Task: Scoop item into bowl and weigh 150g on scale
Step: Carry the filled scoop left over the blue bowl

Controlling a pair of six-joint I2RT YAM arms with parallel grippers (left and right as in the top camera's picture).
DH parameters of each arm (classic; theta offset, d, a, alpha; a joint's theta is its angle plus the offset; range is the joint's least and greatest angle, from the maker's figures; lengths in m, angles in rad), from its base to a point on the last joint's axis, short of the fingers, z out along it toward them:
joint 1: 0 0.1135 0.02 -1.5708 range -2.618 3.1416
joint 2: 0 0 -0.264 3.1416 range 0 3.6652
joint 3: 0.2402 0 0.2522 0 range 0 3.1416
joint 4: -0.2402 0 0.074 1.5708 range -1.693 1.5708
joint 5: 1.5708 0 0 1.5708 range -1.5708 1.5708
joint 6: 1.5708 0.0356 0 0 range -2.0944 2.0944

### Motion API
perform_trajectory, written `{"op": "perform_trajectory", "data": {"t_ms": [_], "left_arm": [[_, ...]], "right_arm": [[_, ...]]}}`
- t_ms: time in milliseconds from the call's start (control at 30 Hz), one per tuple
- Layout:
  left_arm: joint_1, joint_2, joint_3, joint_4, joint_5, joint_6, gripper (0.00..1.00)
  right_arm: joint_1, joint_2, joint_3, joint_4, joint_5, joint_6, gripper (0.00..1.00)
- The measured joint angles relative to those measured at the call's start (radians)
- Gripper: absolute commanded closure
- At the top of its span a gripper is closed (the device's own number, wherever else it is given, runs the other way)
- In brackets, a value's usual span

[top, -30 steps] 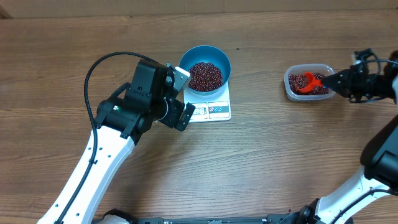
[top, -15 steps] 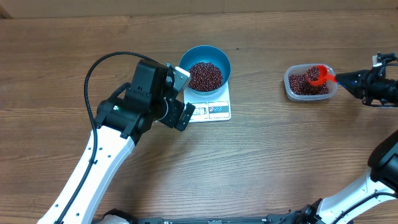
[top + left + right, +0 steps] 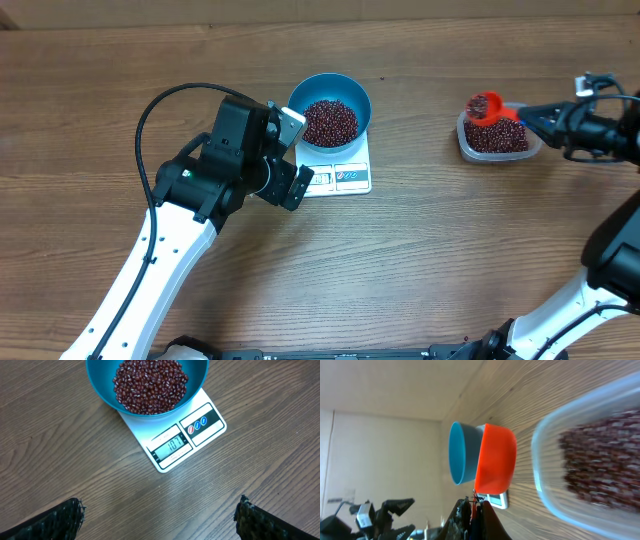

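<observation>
Saw red-brown beans point(image 3: 329, 121) in round blue bowl point(image 3: 362, 98) atop flat white scale point(image 3: 352, 178), in red plastic scoop point(image 3: 484, 105) clamped by right gripper point(image 3: 527, 112), with left gripper point(image 3: 300, 150) agape.

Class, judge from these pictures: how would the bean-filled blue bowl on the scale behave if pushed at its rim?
The blue bowl holds a heap of beans, so it likely feels heavy and resists tipping. It is about as wide as the smooth white scale, so a push may slide it off.
</observation>
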Motion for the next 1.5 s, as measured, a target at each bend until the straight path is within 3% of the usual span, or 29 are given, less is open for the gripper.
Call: {"op": "perform_trajectory", "data": {"t_ms": [233, 633, 1033, 1500], "left_arm": [[0.0, 0.0, 0.0, 0.0, 0.0, 0.0, 0.0], [0.0, 0.0, 0.0, 0.0, 0.0, 0.0, 0.01], [0.0, 0.0, 0.0, 0.0, 0.0, 0.0, 0.0], [0.0, 0.0, 0.0, 0.0, 0.0, 0.0, 0.01]], "right_arm": [[0.153, 0.002, 0.046, 0.0, -0.01, 0.052, 0.96], [0.422, 0.002, 0.338, -0.053, 0.128, 0.195, 0.96], [0.727, 0.002, 0.478, -0.075, 0.602, 0.283, 0.96], [0.943, 0.002, 0.543, -0.082, 1.1, 0.288, 0.96]]}}
